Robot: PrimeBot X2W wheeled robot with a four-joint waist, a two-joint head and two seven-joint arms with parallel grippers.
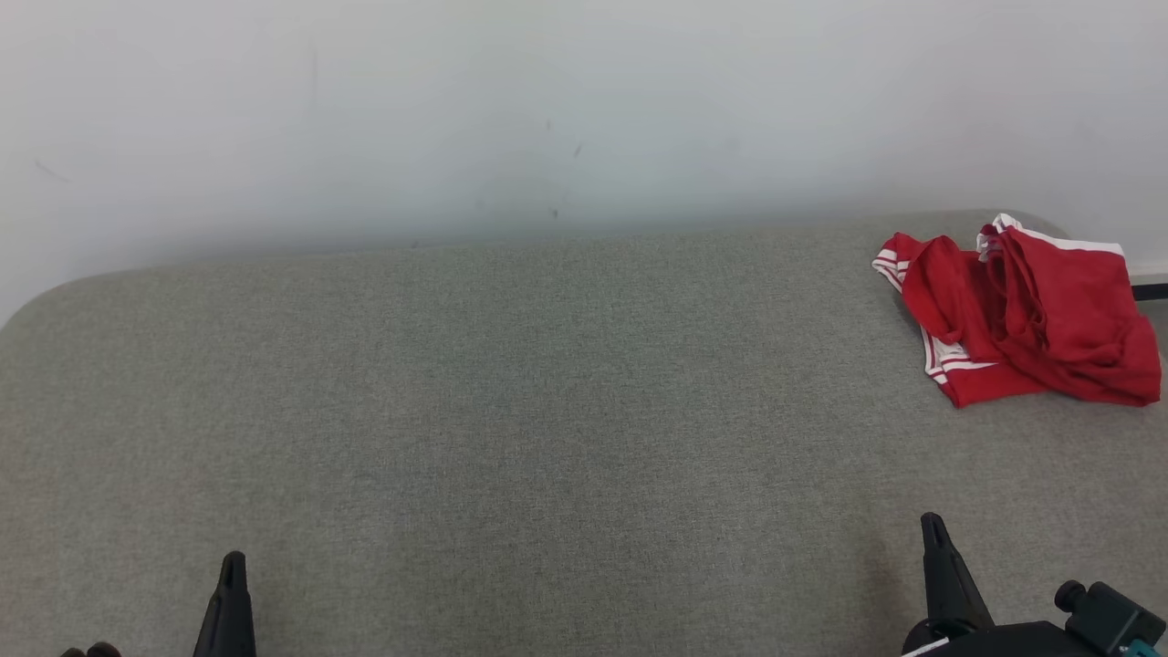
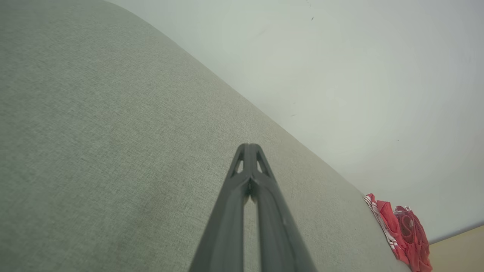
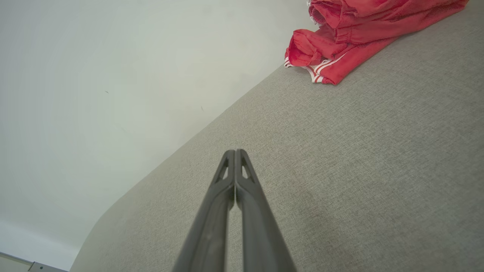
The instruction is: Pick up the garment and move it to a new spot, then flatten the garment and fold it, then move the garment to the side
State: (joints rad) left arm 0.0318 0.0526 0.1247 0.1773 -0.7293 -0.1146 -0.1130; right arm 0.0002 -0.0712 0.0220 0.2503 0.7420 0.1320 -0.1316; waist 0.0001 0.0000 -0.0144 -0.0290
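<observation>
A crumpled red garment (image 1: 1022, 319) with white stripes lies in a heap at the far right of the grey fabric surface (image 1: 511, 392), close to its back edge. The left wrist view catches the garment (image 2: 402, 230) far off at the lower right; the right wrist view has the garment (image 3: 355, 34) at its top right. My left gripper (image 1: 234, 561) rests at the lower left, fingertips together and empty (image 2: 248, 146). My right gripper (image 1: 933, 525) sits at the lower right, well short of the garment, shut with nothing between its fingers (image 3: 235, 153).
A pale wall (image 1: 547, 109) rises right behind the surface's back edge. The surface rounds off at its far left corner (image 1: 36, 306). Wide bare fabric stretches between both grippers and the garment.
</observation>
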